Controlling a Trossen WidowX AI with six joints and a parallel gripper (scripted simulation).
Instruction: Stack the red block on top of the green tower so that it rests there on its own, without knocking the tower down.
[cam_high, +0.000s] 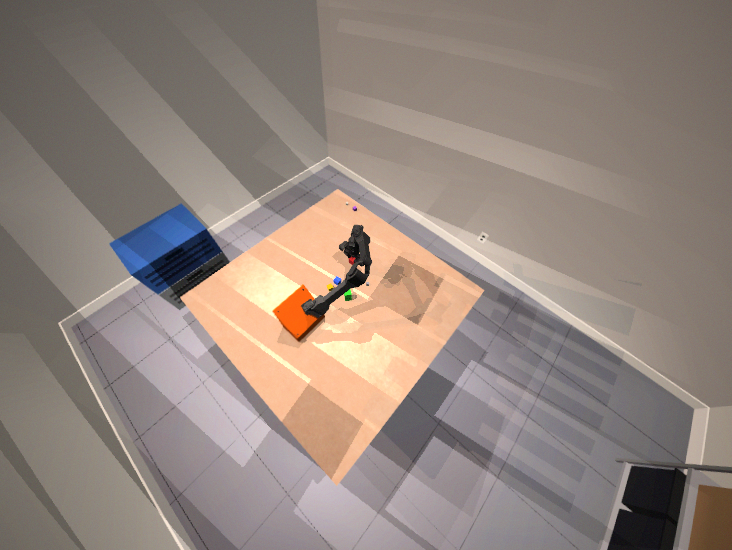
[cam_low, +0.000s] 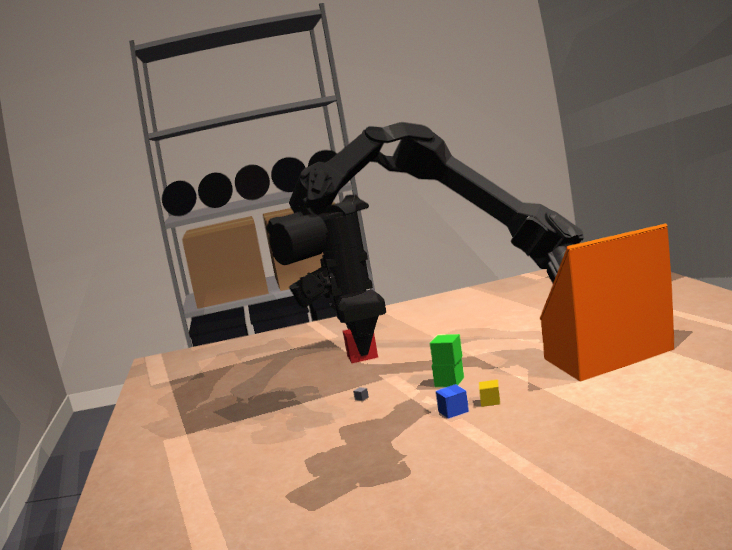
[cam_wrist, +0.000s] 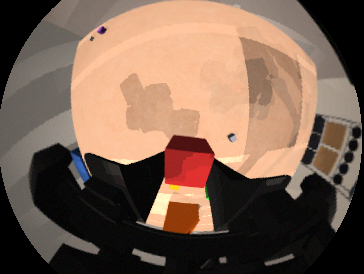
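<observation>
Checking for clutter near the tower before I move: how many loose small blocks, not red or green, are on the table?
3 close by: blue block in front of the green tower, yellow block to its right, tiny grey cube to its left. Distant specks at the table's far edge are unclear.

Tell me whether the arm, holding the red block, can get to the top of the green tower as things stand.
Probably yes. The tool is shut on the red block, and the green tower stands upright with nothing on top. The blue block and yellow block sit low beside it, off the path.
</observation>
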